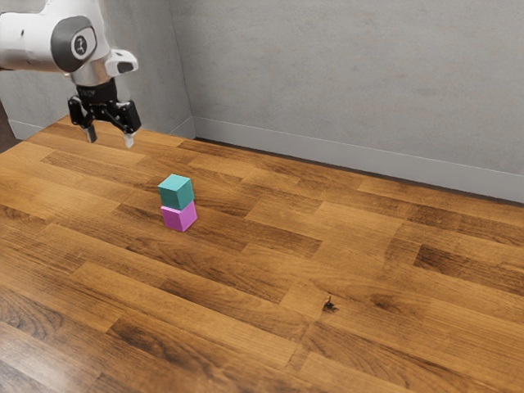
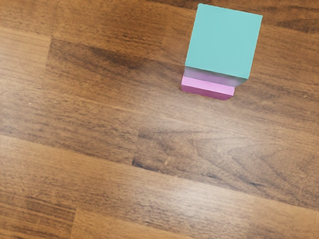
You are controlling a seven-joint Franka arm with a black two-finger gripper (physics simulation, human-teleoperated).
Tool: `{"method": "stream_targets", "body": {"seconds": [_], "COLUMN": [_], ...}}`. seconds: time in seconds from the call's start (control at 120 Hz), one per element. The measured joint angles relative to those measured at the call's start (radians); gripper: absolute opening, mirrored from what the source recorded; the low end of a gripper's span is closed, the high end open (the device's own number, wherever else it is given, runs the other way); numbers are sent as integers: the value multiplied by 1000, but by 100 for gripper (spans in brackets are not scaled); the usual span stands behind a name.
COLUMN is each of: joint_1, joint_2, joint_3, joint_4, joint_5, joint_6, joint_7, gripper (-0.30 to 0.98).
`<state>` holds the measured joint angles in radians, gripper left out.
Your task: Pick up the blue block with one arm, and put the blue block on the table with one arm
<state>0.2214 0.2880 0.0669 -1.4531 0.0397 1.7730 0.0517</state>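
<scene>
Teal, paler on top, the blue block (image 1: pixel 176 194) looks cubic.

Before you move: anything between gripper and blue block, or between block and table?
Nothing visible between my open gripper and the blue block. Directly under that, the pink block separates it from the table; I'd probably lift, shift sideways, then lower.

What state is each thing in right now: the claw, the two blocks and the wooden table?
Gripper: open, empty, raised above the table.
Blue block: upright, stacked on the pink block, not held.
Pink block: resting on the table, bearing the blue block, a little of its top uncovered.
Table: bearing the two-block stack.
</scene>
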Motion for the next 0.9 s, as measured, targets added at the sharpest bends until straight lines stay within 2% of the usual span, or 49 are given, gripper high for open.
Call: {"method": "stream_targets", "body": {"seconds": [0.117, 0.217, 0.4, 0.5, 0.9], "joint_1": [25, 28, 24, 25, 23], "joint_2": [121, 238, 292, 377, 512], "joint_3": [-23, -27, -61, -57, -58], "joint_4": [38, 140, 203, 287, 417], "joint_5": [-4, -6, -32, -68, -139], "joint_6": [77, 122, 108, 101, 92], "joint_7": [-3, 3, 96, 142, 319], "gripper": [69, 69, 69, 69, 69]}}
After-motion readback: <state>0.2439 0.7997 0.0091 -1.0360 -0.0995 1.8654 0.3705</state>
